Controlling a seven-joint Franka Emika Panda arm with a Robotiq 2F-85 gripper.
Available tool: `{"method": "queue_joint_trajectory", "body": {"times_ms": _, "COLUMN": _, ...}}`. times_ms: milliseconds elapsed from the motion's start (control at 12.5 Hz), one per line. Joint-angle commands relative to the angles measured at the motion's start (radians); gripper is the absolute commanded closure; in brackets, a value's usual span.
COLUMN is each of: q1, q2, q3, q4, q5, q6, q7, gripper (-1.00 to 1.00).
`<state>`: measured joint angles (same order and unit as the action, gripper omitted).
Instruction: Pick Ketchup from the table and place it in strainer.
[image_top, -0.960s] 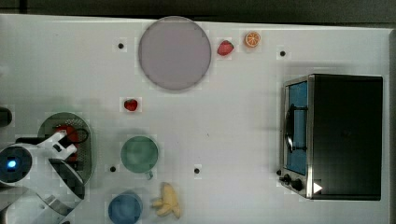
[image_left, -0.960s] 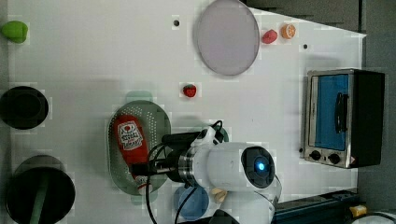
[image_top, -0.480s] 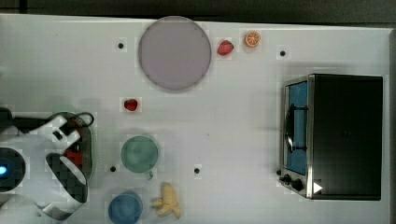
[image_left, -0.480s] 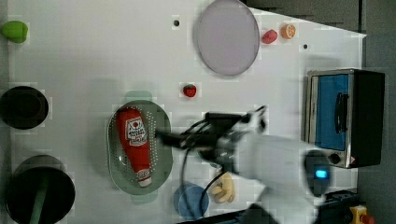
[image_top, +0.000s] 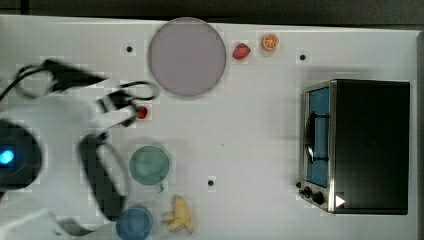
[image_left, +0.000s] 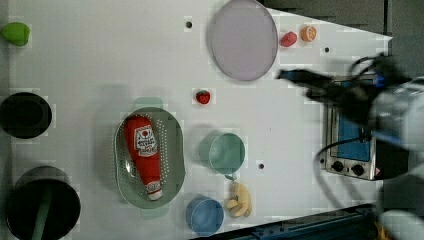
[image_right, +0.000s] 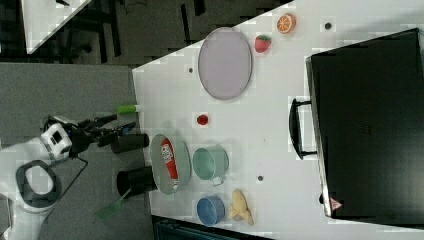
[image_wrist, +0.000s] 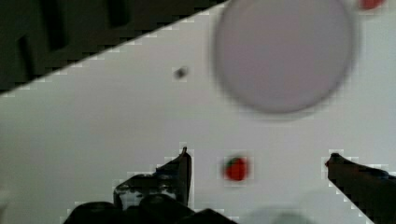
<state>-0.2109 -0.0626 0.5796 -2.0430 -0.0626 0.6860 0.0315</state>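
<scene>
Left view, ketchup (image_left: 144, 155): the red bottle lies flat inside the strainer (image_left: 174, 150), white end toward the left view's bottom, label facing up, nothing touching it.
Right view, ketchup (image_right: 169, 159): it lies lengthwise in the strainer (image_right: 184, 161), at the counter (image_right: 280, 100) edge on the right view's left.
Strainer: pale green oval with a dotted bottom; in the left view it sits just beside the green cup (image_left: 223, 152), with the blue cup (image_left: 205, 216) near its lower end.
Claw, wrist view (image_wrist: 258, 161): both fingers are spread wide with nothing between them; a small strawberry (image_wrist: 236, 168) on the counter shows in the gap, well below.
Claw, right view (image_right: 116, 125): it hangs off the counter on the right view's left, apart from the strainer, fingers pointing toward the counter.
Arm, top view: the white arm (image_top: 60, 145) is blurred and covers the top view's left side.
Plate (image_left: 243, 39): a round grey plate lies near the far counter edge, with a strawberry (image_left: 288, 39) and an orange slice (image_left: 308, 33) beside it.
Small strawberry, left view (image_left: 202, 97): it lies between the plate and the strainer, apart from both.
Banana (image_left: 239, 199): it lies just beside the blue cup.
Toaster oven (image_top: 356, 145): it stands on the top view's right, door closed.
Black pots (image_left: 24, 114): two stand at the left view's left edge, the lower one (image_left: 42, 205) holding a green utensil.
</scene>
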Motion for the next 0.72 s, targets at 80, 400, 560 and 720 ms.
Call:
{"method": "queue_joint_trajectory", "body": {"times_ms": 80, "q1": -0.081, "q2": -0.011, "q3": -0.145, "q4": 0.075, "q5": 0.012, "q6": -0.229, "q7": -0.003, "gripper": -1.0}}
{"method": "queue_joint_trajectory", "body": {"times_ms": 400, "q1": -0.081, "q2": -0.021, "q3": -0.29, "q4": 0.206, "q5": 0.04, "q6": -0.436, "q7": -0.078, "gripper": -1.0}}
{"method": "queue_joint_trajectory", "body": {"times_ms": 560, "q1": -0.082, "q2": -0.022, "q3": -0.332, "q4": 0.239, "q5": 0.059, "q6": -0.491, "q7": -0.089, "gripper": -1.0}}
{"method": "queue_joint_trajectory", "body": {"times_ms": 720, "q1": -0.082, "q2": -0.022, "q3": -0.35, "q4": 0.251, "q5": 0.059, "q6": -0.548, "q7": -0.056, "gripper": -1.0}}
